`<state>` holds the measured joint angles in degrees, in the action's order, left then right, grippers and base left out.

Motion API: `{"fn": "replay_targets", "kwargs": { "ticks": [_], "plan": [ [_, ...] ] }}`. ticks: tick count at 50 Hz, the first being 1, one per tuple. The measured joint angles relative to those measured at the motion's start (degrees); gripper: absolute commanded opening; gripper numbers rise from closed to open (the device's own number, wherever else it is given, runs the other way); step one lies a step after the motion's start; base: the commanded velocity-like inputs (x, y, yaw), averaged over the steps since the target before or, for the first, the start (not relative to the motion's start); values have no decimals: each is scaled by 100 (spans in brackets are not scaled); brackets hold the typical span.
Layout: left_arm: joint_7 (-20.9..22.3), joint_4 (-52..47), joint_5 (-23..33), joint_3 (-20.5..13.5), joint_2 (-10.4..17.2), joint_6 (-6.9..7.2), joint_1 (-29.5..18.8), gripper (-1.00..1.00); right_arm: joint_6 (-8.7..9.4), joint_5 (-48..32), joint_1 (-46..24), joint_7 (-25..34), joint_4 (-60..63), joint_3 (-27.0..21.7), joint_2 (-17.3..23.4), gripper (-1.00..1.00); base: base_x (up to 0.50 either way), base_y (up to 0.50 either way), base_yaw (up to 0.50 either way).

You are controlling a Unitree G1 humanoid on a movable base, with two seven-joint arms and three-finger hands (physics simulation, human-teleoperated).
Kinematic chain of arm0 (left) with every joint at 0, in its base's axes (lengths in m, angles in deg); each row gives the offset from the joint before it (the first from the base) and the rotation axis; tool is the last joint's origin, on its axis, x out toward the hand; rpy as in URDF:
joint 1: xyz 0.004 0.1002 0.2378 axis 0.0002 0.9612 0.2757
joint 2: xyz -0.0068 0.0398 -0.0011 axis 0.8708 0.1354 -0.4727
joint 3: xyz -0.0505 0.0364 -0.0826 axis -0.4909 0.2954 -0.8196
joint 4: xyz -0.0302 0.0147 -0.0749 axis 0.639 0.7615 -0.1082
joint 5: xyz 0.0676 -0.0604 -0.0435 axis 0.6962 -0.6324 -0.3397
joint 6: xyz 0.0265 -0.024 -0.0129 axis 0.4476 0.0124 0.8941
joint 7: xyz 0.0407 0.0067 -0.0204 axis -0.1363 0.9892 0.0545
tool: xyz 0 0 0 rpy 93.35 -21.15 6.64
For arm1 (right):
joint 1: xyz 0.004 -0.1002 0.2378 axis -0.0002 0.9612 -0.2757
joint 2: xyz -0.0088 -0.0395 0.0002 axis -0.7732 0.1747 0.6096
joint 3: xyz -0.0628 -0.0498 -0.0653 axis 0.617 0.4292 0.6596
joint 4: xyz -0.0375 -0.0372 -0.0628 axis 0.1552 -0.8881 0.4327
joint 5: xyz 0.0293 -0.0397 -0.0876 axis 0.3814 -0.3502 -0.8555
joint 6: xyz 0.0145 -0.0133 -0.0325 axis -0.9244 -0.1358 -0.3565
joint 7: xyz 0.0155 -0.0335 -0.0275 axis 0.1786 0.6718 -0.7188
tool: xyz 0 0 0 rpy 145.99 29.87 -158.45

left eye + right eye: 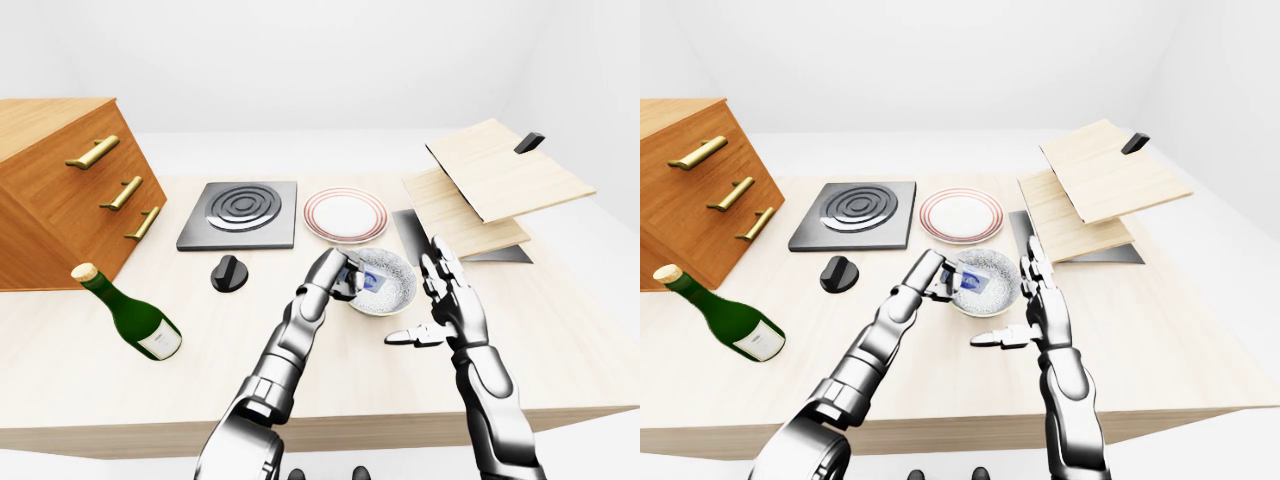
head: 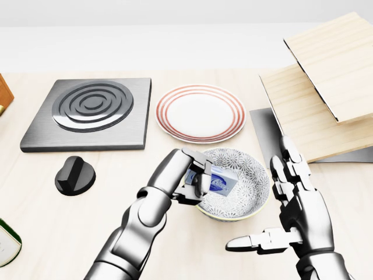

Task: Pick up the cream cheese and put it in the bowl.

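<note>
Blue-white cream cheese (image 2: 220,178); grey-patterned bowl (image 2: 252,191); red-ringed white plate (image 2: 200,112); green bottle (image 1: 132,316).

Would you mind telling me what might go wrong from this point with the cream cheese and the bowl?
1. The left hand holds the cream cheese tilted near the bowl rim's left side; released here, it might end up leaning on the rim rather than lying flat.
2. The fingers sit close to the rim, so withdrawing could nudge or tip the bowl.
3. The open right hand stands right beside the bowl and might bump it.
</note>
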<state>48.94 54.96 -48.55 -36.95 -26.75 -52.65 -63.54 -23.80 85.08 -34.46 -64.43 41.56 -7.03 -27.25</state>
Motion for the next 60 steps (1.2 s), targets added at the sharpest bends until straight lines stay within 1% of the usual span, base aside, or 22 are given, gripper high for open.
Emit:
{"fn": "replay_targets", "kwargs": {
  "ticks": [10,34,35,36,37,38,39,40,41,50,60],
  "plan": [
    [-71,191,6,-15,-16,0,-111,-100,-164,38,-50,60,-251,-59,35,100,0,0,0],
    [-205,578,73,-19,-40,0,-242,-100,-451,116,-201,137,-706,-157,107,100,0,0,0],
    [-207,591,74,-20,-40,0,-247,-41,-462,118,-203,138,-720,-158,108,100,0,0,0],
    [-221,590,118,-26,-40,1,-254,-36,-473,120,-203,140,-730,-159,109,100,0,0,0],
    [-231,589,158,-31,-40,1,-261,-15,-481,122,-203,141,-740,-159,109,100,0,0,0],
    [-238,586,193,-34,-42,1,-266,33,-489,124,-202,143,-747,-160,110,100,0,0,0],
    [-244,583,223,-36,-44,1,-271,72,-496,126,-201,144,-754,-160,111,100,0,0,0],
    [-249,579,250,-37,-46,1,-275,82,-503,127,-200,146,-759,-160,111,100,0,0,0],
    [-256,575,275,-39,-48,1,-280,100,-509,129,-199,147,-764,-160,112,100,0,0,0],
    [-295,523,419,-48,-64,1,-296,100,-545,140,-193,162,-797,-168,119,100,0,0,0],
    [-296,423,456,-53,-80,1,-299,100,-527,152,-206,179,-800,-188,135,100,0,0,0]
  ]
}}
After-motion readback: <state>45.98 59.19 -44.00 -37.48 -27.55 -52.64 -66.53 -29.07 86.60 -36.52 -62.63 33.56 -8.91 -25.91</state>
